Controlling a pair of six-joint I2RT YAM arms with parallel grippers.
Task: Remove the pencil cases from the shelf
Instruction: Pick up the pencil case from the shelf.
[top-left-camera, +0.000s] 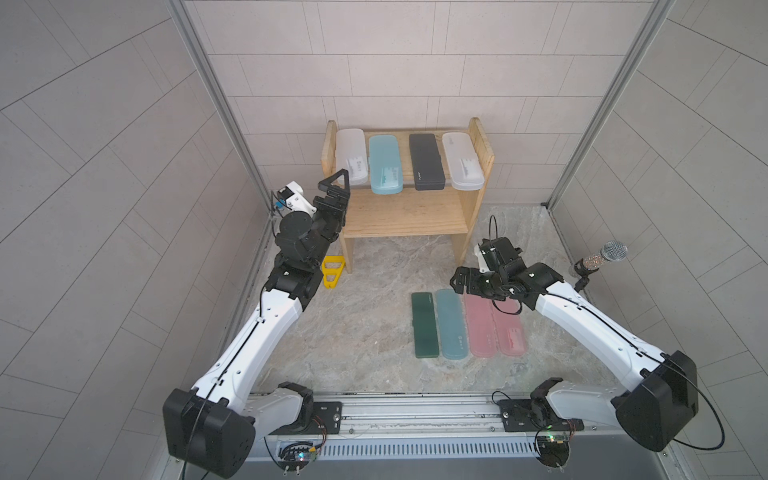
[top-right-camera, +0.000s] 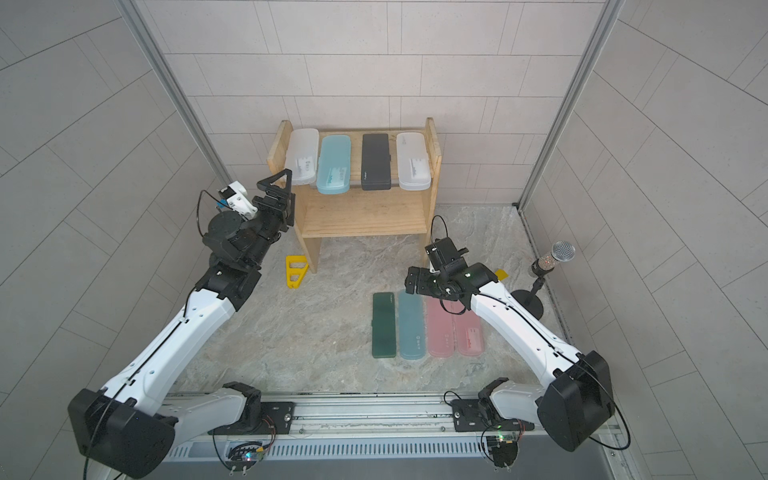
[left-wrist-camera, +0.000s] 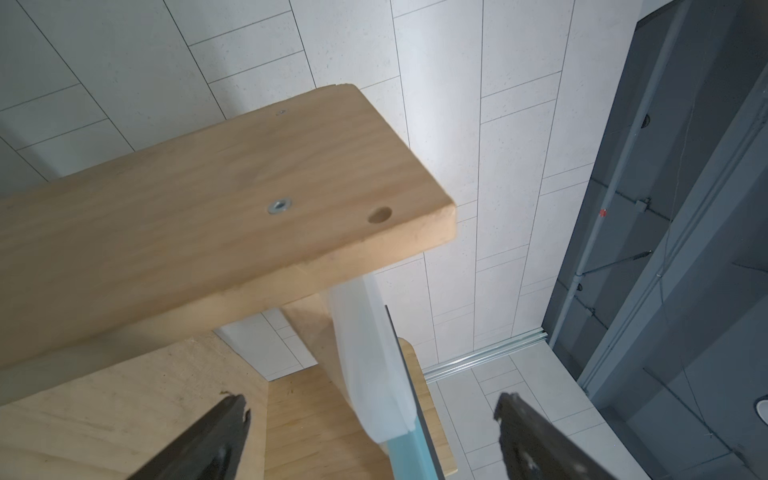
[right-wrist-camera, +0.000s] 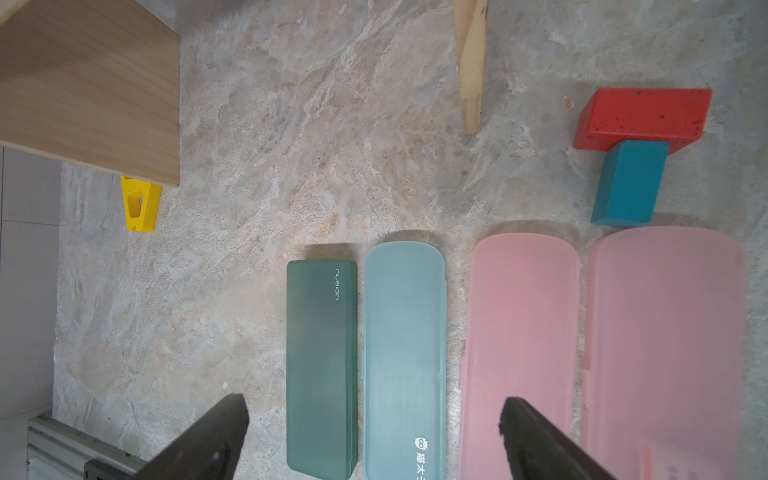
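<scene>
Pencil cases (top-left-camera: 385, 164), four, lie atop the small pine wooden shelf (top-left-camera: 409, 216) at 12 o'clock. Both jaws stand wide, empty. Our left jaws should squarely straddle the end of the frosted white plastic case (top-left-camera: 351, 153) at 11 o'clock.

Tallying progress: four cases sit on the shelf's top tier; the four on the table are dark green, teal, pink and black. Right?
No. The table's fourth is a second flat pink plastic case, not black; the flat black plastic case sits on the pine shelf's top tier, as both top views show.
</scene>
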